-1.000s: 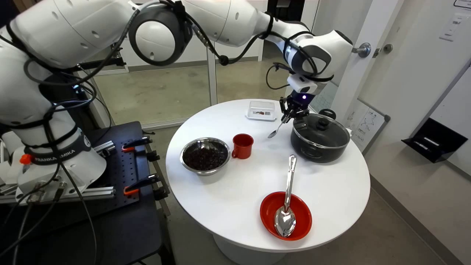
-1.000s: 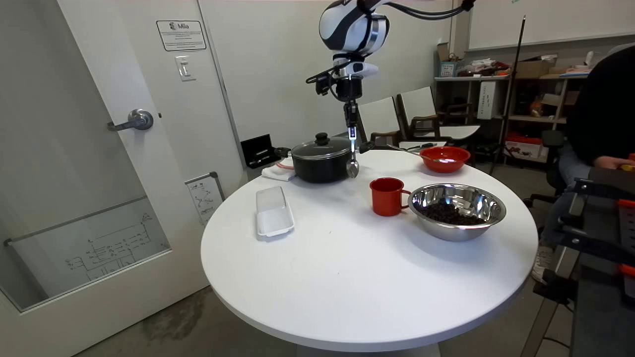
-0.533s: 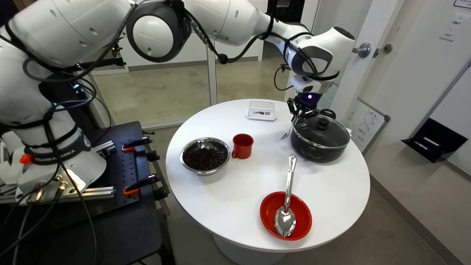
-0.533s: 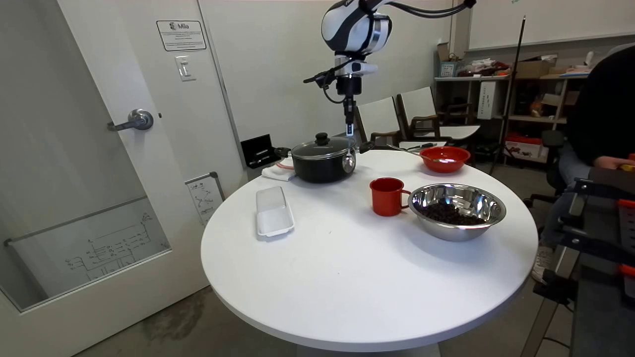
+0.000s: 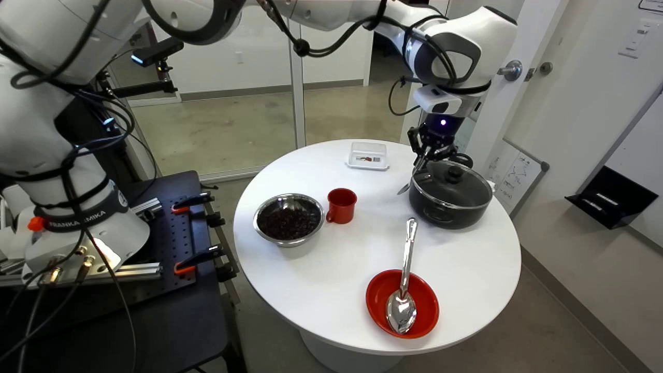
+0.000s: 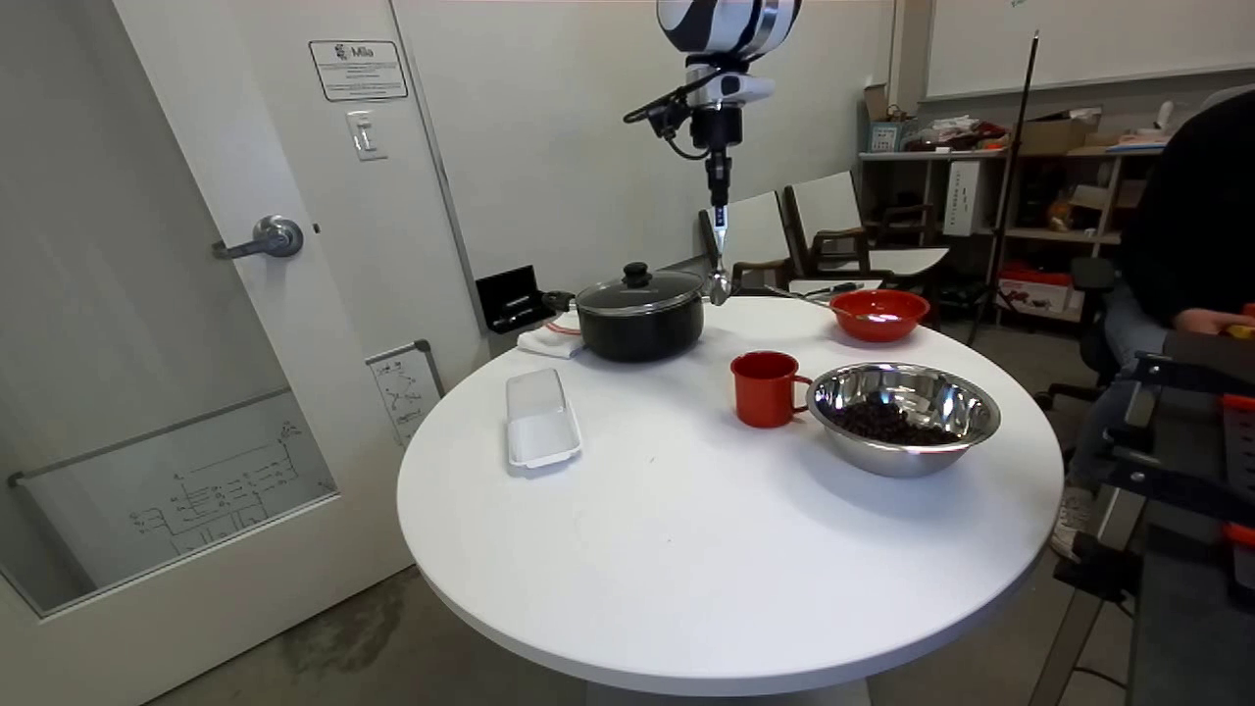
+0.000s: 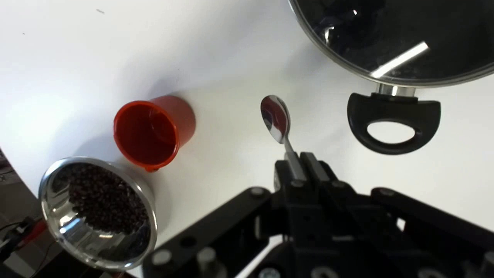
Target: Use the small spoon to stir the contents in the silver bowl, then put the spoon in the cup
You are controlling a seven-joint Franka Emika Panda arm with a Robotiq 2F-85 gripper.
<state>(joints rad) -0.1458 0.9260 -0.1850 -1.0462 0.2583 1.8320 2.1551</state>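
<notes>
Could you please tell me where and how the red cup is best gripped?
Probably by the rim, from above, on the side facing the pot: the red cup stands upright and open, and its handle points toward the nearby silver bowl.

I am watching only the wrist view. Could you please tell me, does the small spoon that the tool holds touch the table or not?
Observer: It does not touch. In an exterior view, the small spoon hangs clear above the table.
Operator: Thank you. Is there another spoon, which my picture does not show?
Observer: Yes. In both exterior views, a long metal serving spoon rests in a red bowl.
Operator: My picture cuts the pot lid at the edge. Does it have a knob?
Observer: Yes, a black knob stands at its middle.
</notes>
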